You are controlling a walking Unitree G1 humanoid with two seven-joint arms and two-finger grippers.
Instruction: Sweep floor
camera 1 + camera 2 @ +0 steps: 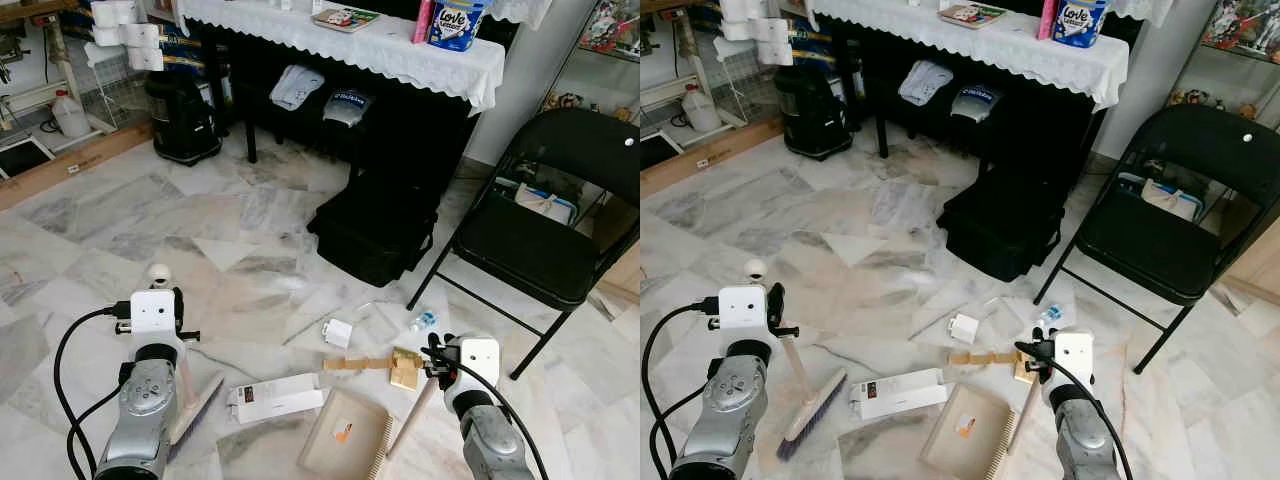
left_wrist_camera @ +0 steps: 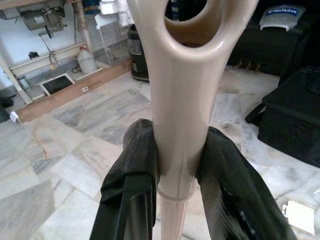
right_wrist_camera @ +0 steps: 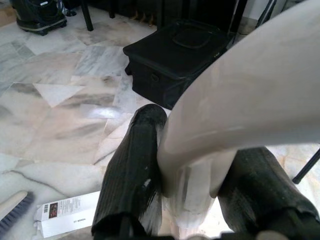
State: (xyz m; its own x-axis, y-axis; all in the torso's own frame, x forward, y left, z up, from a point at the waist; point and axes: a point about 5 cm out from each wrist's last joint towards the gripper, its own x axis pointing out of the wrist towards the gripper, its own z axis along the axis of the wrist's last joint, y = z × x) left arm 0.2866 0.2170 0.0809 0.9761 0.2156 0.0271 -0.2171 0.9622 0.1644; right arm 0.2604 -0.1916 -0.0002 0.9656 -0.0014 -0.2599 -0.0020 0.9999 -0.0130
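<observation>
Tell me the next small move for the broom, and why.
Probably sweep the broom, clamped in the left gripper, sideways toward the dustpan that the right gripper holds by its handle. The white box lies on the floor between the broom head and the dustpan, so a short push should move it in.

One brush [image 1: 812, 415], one dustpan [image 1: 968, 434], one black case [image 1: 1002, 226], one folding chair [image 1: 1175, 240]. On the floor [image 1: 760, 230]: one white box [image 1: 898, 393], one small white cube [image 1: 963, 328], one strip of cardboard [image 1: 982, 358], one little bottle [image 1: 1046, 317]. One folded cloth and one cap under the tabletop [image 1: 1040, 50].
</observation>
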